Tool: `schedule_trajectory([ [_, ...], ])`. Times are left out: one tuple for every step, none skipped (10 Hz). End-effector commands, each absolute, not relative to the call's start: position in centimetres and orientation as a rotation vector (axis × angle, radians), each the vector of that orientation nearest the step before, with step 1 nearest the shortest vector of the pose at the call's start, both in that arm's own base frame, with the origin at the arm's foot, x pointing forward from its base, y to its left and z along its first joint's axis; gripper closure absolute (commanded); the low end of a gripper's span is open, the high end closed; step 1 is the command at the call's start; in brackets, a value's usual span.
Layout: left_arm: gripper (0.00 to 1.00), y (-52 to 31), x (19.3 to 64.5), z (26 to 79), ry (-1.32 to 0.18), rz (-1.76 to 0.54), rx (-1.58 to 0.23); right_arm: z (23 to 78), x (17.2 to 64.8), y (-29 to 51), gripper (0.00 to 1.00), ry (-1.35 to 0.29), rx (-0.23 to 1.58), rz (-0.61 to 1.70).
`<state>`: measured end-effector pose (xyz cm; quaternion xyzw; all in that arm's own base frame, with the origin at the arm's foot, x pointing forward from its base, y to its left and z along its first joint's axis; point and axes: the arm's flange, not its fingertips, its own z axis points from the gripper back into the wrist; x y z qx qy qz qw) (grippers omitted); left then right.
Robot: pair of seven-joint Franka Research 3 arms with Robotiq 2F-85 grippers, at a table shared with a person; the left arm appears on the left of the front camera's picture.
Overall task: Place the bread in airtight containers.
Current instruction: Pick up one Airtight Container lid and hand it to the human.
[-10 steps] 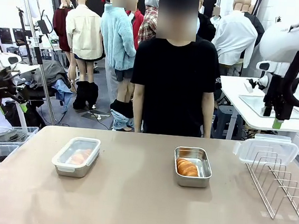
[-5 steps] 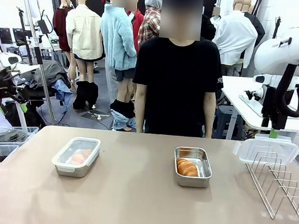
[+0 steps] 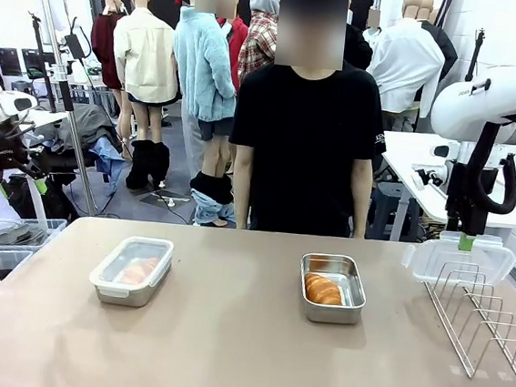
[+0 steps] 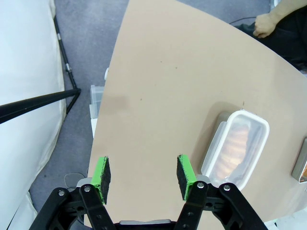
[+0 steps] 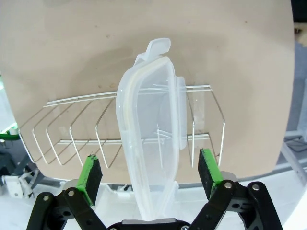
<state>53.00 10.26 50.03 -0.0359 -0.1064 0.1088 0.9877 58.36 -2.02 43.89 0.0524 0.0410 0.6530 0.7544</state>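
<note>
1. The worktop (image 3: 224,355) carries a wire rack (image 3: 484,316) at its right side, with a clear lid (image 3: 457,261) propped in it.
2. The right gripper (image 5: 151,175) hangs over that lid, jaws apart.
3. The left gripper (image 4: 144,175), jaws apart, holds nothing.
4. The lidded container (image 3: 132,270) and the open container (image 3: 332,288) each hold bread (image 3: 323,289).

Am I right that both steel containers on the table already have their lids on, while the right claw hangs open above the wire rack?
Not quite: only the left container is lidded. The front view shows the right container open, its bread uncovered, and its lid standing in the wire rack. The rest holds: the right claw hangs open above the rack.
</note>
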Motion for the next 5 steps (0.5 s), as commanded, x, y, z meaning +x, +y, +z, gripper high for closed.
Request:
schedule_trajectory([
  [0.28,10.2,52.9,50.2,-0.218,0.227,-0.054,43.1,59.0,-1.6,0.00,0.096,0.093,1.395],
  [0.28,10.2,52.9,50.2,-0.218,0.227,-0.054,42.7,59.2,-1.7,0.00,0.092,0.114,1.388],
  [0.28,10.2,52.9,50.2,-0.218,0.227,-0.054,42.3,59.4,-1.7,0.00,0.090,0.101,1.390],
  [0.28,10.2,52.9,50.2,-0.218,0.227,-0.054,41.7,59.7,-1.7,0.00,0.095,0.092,1.382],
  [0.28,10.2,52.9,50.2,-0.218,0.227,-0.054,41.2,60.1,-1.5,0.00,0.094,0.095,1.385],
])
